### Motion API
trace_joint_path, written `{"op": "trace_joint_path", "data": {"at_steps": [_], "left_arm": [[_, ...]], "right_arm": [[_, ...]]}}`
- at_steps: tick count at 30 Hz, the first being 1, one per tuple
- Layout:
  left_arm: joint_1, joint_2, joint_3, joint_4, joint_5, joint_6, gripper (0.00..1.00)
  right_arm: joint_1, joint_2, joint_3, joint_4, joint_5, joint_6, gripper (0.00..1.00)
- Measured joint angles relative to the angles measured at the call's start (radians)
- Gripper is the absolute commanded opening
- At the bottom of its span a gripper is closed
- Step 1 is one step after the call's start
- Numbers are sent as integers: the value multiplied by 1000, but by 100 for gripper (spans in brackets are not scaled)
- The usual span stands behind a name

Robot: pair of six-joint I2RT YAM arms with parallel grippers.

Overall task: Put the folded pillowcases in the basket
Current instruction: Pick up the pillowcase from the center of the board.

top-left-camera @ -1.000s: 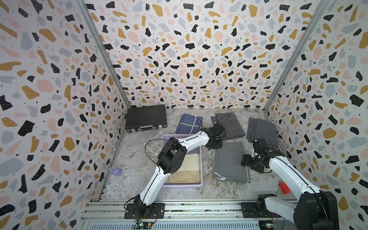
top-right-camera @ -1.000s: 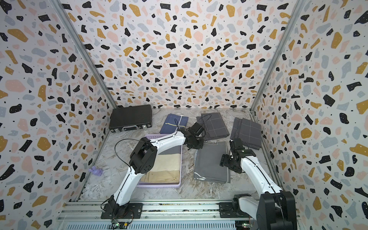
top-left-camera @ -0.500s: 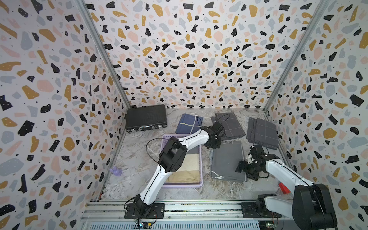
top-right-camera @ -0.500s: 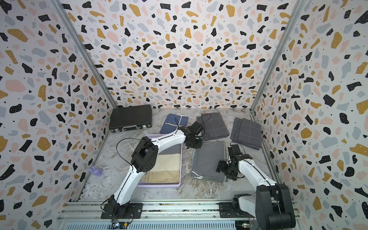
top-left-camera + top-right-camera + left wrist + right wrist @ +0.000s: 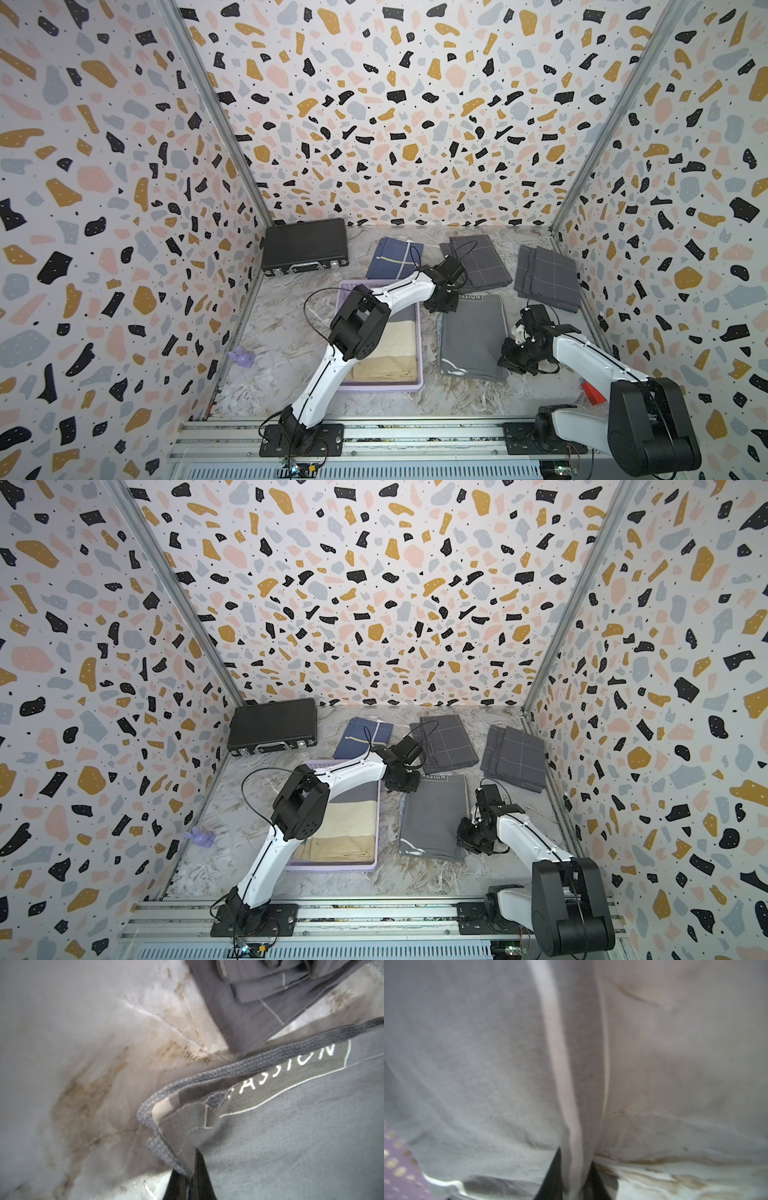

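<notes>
Closing on the near right edge of the folded pillowcase (image 5: 473,332), your right gripper (image 5: 509,360) is the thing that changed: a second ago its jaws stood wide beside the cloth at about 3 o'clock, and now they are clenched on the pale hem, as the right wrist view shows with the hem (image 5: 571,1167) pinched between the dark fingers. Your left gripper (image 5: 444,305) was already clamped on the far left corner, at about 11 o'clock of the cloth, and it keeps this corner by the stitched border (image 5: 166,1155), near the printed label (image 5: 280,1076). So you now hold the grey pillowcase at two opposite corners, and I judge the lift can begin; it lies flat on the table (image 5: 291,349), not yet raised. The basket (image 5: 419,374) sits just beside it at 9 o'clock, with a beige and grey folded cloth (image 5: 386,353) already inside. The left arm's elbow (image 5: 357,332) hangs over the basket, so you may need to move it clear while you carry the cloth across. Farther out, at 12 and 1 o'clock, two checked grey cloths (image 5: 478,259) (image 5: 548,274) lie close; the nearer one nearly touches the label end and could be dragged along. A navy cloth (image 5: 392,257) and the black case (image 5: 305,245) stay well apart at the back.
</notes>
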Motion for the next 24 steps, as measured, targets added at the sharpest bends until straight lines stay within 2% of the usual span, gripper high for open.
{"op": "trace_joint_path", "data": {"at_steps": [7, 11, 18, 24], "left_arm": [[-2, -37, -50, 9, 8, 0, 0], [-17, -89, -86, 0, 16, 0, 0], [-73, -247, -125, -5, 27, 1, 0], [-93, -395, -175, -6, 24, 0, 0]], "right_arm": [[-1, -24, 0, -8, -10, 0, 0], [-1, -98, 23, -58, -12, 0, 0], [-1, -269, 136, -150, -37, 10, 0], [6, -336, 237, -224, -81, 38, 0]]}}
